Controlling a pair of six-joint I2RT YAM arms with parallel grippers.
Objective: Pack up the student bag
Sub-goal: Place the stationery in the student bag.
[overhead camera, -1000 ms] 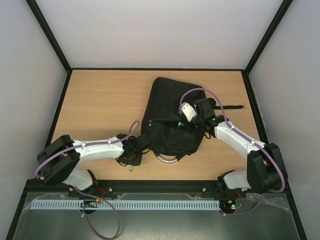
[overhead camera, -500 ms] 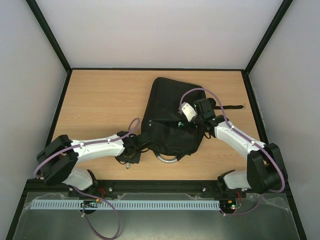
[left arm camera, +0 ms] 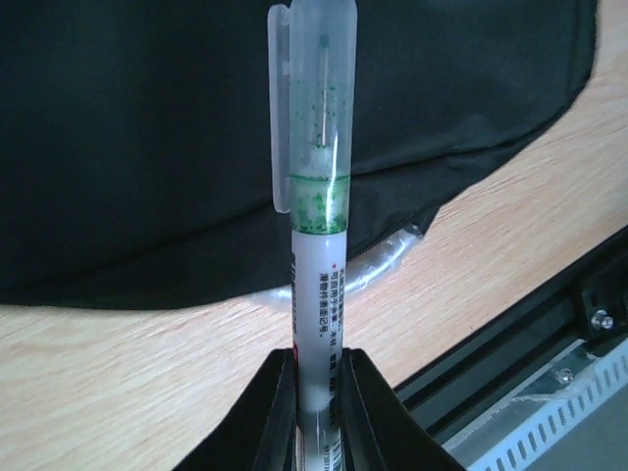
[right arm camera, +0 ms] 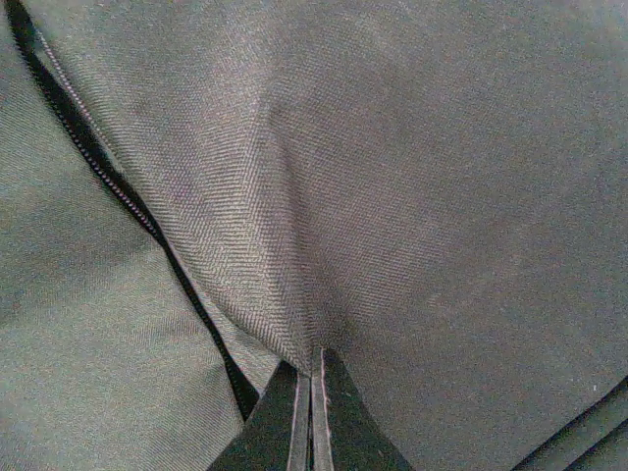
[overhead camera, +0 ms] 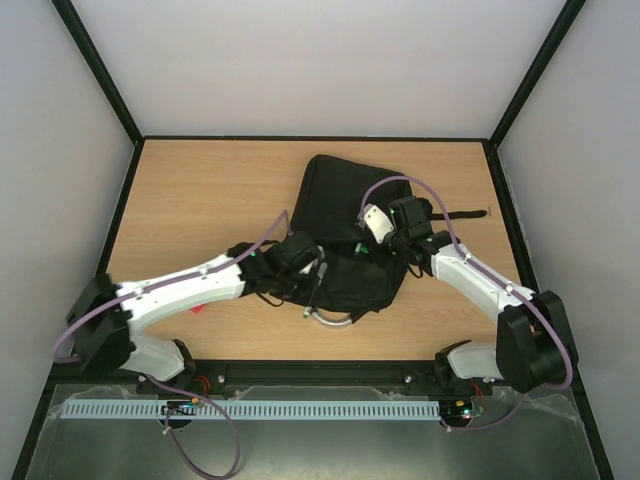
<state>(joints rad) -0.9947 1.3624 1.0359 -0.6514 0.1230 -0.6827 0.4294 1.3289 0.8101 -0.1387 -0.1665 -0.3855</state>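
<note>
Left pincer [left arm camera: 319, 371] now at bag [left arm camera: 147, 147], pen [left arm camera: 316, 196] print unreadable

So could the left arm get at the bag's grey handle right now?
Probably yes: the grey handle lies uncovered just beside the left end effector, nothing between. But it is shut on a pen.

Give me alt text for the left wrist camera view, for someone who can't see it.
The left pincer grips a white pen with a clear, green-flecked cap, its capped end pointing up the picture. Behind it the black student bag lies on the wooden table, with a bit of its grey handle showing at the bag's edge.
</note>
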